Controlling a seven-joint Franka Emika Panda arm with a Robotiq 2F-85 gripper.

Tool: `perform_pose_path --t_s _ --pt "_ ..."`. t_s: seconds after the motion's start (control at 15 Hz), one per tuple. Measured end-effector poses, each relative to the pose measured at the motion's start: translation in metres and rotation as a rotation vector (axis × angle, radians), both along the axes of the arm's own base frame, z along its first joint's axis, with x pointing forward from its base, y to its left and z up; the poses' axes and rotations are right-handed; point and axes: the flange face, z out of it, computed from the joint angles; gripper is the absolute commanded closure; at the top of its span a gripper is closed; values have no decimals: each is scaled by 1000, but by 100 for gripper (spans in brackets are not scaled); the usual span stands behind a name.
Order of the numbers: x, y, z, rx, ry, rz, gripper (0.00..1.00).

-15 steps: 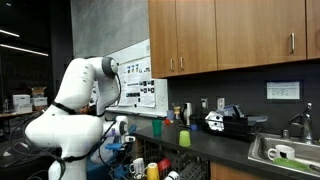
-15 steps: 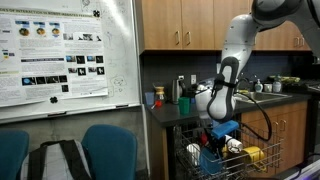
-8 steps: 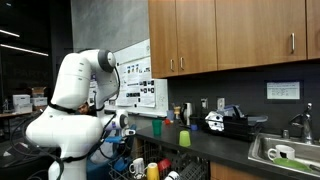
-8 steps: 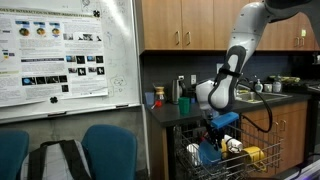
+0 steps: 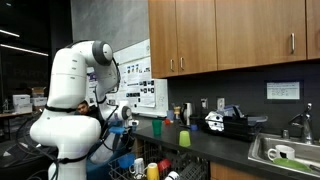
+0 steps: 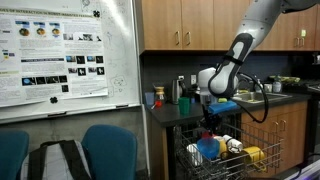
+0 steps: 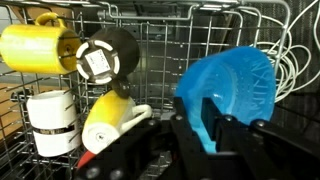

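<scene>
In the wrist view my gripper (image 7: 208,128) is shut on the rim of a blue bowl (image 7: 238,82), one finger on each side of its wall. The bowl hangs over a wire dish rack (image 7: 160,40). In the rack lie a yellow mug (image 7: 35,47), a black cup (image 7: 105,58) with a white label, a yellow and white mug (image 7: 110,120) and a white cup (image 7: 50,122). In an exterior view the gripper (image 6: 211,133) points down over the rack (image 6: 262,165), with the blue bowl (image 6: 207,149) under it.
The rack stands out in front of a dark counter (image 5: 215,145) that carries a green cup (image 5: 184,137), a coffee machine (image 5: 228,121) and a sink (image 5: 285,152). Wooden cabinets (image 5: 225,35) hang above. A whiteboard (image 6: 60,60) and blue chairs (image 6: 105,150) stand beside the counter.
The arm has risen over the rack, its wrist now clearly higher than a second ago. The jaws have stayed shut on the blue bowl.
</scene>
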Motion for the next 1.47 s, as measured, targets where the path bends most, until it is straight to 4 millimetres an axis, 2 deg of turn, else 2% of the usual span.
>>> perform_pose_path --t_s 0.4,0.47,0.6,0.8,1.07,1.27,1.47 --pt "19 -7 41 85 -63 -43 94" --pt "21 -8 43 95 -64 -47 55" --pt "20 -8 40 108 -51 -54 44" --pt "11 1 19 121 0 -48 26" --pt "-4 14 -24 130 81 -40 2" --pt "-11 16 -51 130 114 -35 0" --pt "-14 14 -69 128 131 -35 0"
